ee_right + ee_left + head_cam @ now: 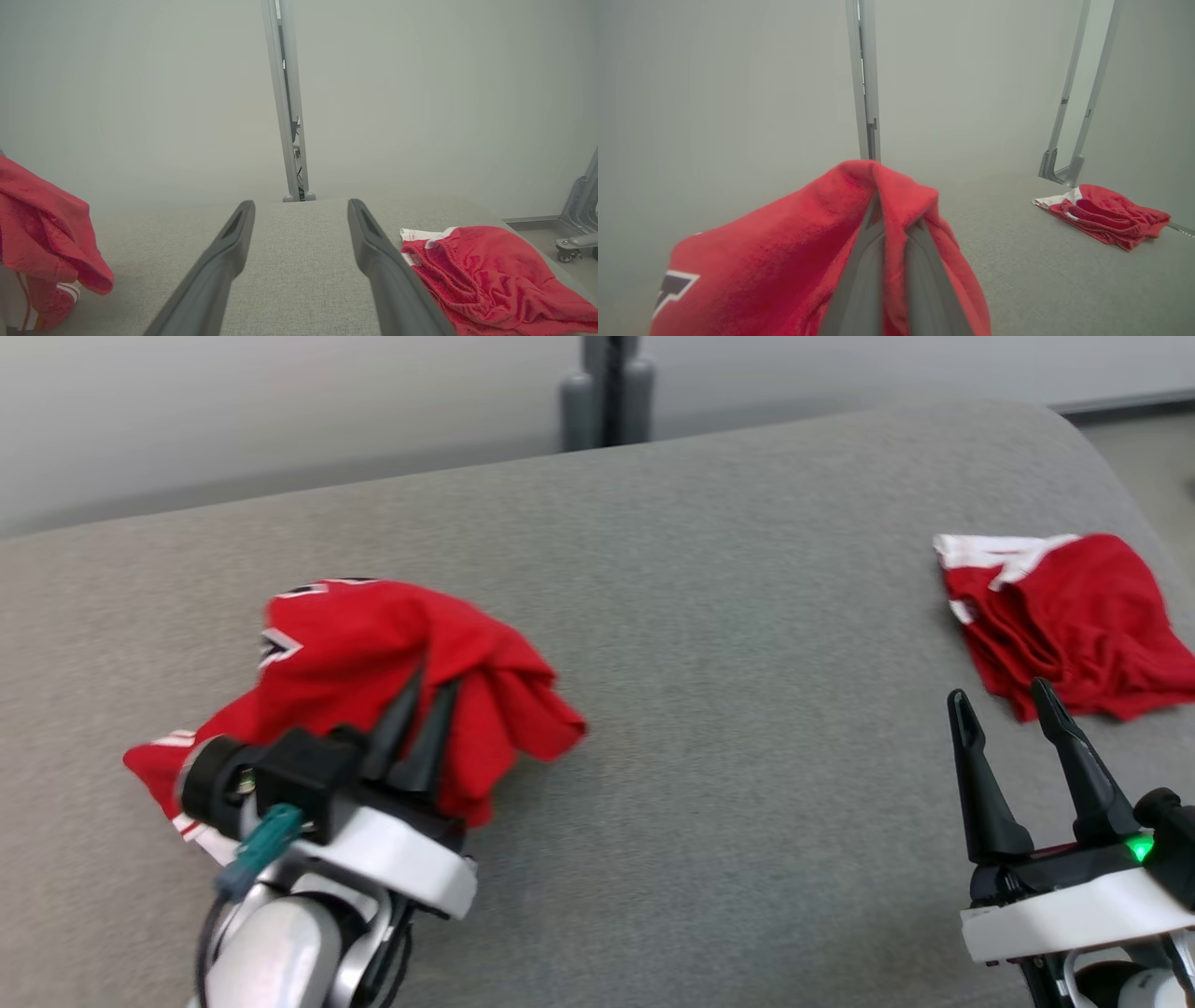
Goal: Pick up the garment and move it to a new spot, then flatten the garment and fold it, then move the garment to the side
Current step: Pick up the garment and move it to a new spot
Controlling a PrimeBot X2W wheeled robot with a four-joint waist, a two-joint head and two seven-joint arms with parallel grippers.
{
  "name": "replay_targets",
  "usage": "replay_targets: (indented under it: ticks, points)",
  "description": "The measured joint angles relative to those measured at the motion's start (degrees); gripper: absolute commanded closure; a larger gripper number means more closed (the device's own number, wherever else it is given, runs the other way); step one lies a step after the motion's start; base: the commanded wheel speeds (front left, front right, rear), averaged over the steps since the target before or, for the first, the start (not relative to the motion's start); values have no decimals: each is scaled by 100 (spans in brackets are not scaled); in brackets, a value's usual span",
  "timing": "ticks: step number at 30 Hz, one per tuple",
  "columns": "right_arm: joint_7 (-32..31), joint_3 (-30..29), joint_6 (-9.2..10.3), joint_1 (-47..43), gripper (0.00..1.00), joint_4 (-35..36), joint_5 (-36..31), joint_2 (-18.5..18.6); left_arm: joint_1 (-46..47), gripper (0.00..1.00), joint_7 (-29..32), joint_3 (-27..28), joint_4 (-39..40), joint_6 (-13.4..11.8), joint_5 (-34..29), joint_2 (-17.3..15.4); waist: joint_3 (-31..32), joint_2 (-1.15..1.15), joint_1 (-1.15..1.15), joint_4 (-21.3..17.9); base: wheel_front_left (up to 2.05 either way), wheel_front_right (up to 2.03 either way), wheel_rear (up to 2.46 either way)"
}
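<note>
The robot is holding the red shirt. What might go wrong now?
The left claw pinches just a fold of the shirt, so it might slip out and drop. The shirt hangs bunched, so it may land crumpled and be hard to flatten. The open right claw is clear of the other red cloth and should not snag it.

Tips: left pincer [436, 674] tips buried under a fold of the garment [355, 644].
Garment edges: blurred beyond the pincer; near part hidden behind its wrist.
Print [675, 287]: left of the pincer, partial, unreadable.
Second red cloth [1092, 616]: beyond the right pincer [997, 691], cut by the right edge.
</note>
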State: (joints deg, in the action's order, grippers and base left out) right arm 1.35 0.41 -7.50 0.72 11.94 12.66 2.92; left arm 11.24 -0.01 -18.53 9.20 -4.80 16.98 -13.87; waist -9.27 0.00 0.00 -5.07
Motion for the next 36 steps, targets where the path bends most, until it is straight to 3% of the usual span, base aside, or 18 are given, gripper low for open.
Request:
replay_targets:
  ticks: [11,15,16,17,24,36]
  points:
    - [342,98,0,108,0,-305,309,1,931,100,88,-1006,-1672,692,-97,560,-473,0,0,-1202,0,0,0]
    - [443,129,0,131,0,-397,354,-2,1049,98,-74,-1112,-2276,778,-98,641,-712,0,0,-1436,0,0,0]
    - [471,107,0,138,0,-413,354,-2,1076,58,-138,-1116,-2362,778,-96,665,-765,0,0,-1469,0,0,0]
    - [501,43,0,140,0,-464,354,-2,1124,0,-278,-1124,-2463,779,-71,726,-839,0,0,-1490,0,0,0]
    - [498,-79,0,222,0,-565,266,-5,1072,0,-726,-1016,-2276,750,85,762,-745,0,0,-1193,0,0,0]
    - [322,-234,0,254,0,-561,-3,-7,465,0,-1281,215,-1615,-146,323,230,-327,0,0,-388,0,0,0]
